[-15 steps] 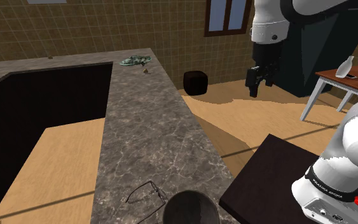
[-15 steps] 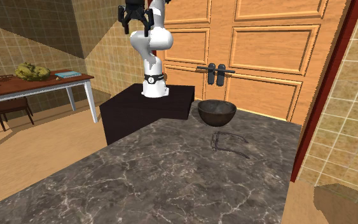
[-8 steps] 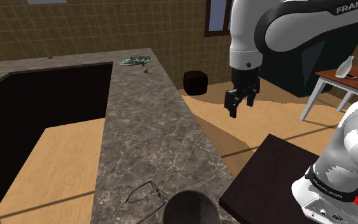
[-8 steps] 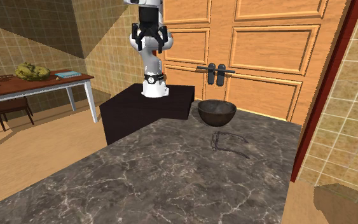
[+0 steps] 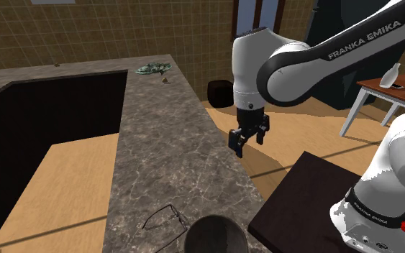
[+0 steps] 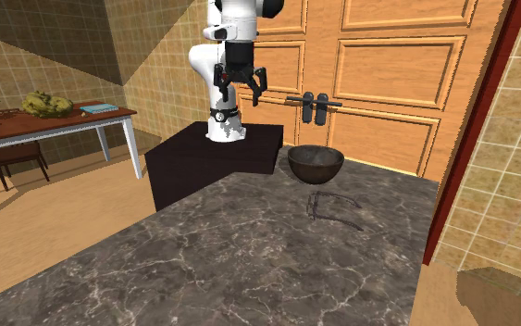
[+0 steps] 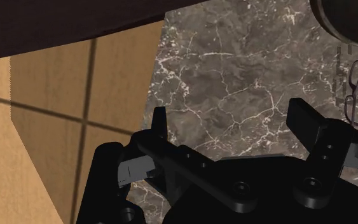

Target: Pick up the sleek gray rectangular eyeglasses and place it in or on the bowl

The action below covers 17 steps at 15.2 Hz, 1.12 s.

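Observation:
Thin dark-framed rectangular eyeglasses [image 5: 165,218] lie flat on the marble counter [image 5: 166,144], close beside a dark round bowl [image 5: 215,236] at the counter's near end. The second exterior view has the eyeglasses [image 6: 330,211] just in front of the bowl [image 6: 316,163]. My gripper [image 5: 247,142] hangs open in the air over the counter's edge, well away from both and holding nothing. It also hangs open above the stand [image 6: 212,162] as the gripper [image 6: 240,91]. From the wrist, the open gripper [image 7: 230,118] looks down on marble, with the eyeglasses [image 7: 357,89] and bowl [image 7: 346,19] off beyond one finger.
A black area [image 5: 42,115] fills the counter's inner recess. A greenish object [image 5: 153,69] lies at the counter's far end. A dark bin [image 5: 221,93] stands on the wooden floor, and a side table [image 5: 380,90] carries a white vase. Wooden doors [image 6: 378,74] rise behind the bowl.
The arm has swung down and toward the shoulder view's left, bringing the gripper lower and nearer the counter edge. The fingers stay open. Eyeglasses and bowl have not moved.

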Each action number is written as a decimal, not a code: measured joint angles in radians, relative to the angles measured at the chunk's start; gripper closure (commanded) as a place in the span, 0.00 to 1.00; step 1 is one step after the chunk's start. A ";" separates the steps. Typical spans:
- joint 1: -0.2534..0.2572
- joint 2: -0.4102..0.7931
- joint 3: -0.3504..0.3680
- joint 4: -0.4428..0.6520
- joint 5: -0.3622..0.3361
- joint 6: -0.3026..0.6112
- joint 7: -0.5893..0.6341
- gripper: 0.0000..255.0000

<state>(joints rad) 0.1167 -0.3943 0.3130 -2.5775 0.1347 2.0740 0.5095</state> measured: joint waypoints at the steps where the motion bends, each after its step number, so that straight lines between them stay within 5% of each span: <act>1: 0.000 0.035 0.011 0.015 0.000 0.022 0.016 0.00; 8: 0.011 0.315 0.096 0.101 -0.040 0.223 0.159 0.00; 17: 0.093 0.702 0.104 0.312 -0.211 0.393 0.388 0.00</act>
<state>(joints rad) 0.2093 0.3081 0.4165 -2.2655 -0.0762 2.4674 0.8980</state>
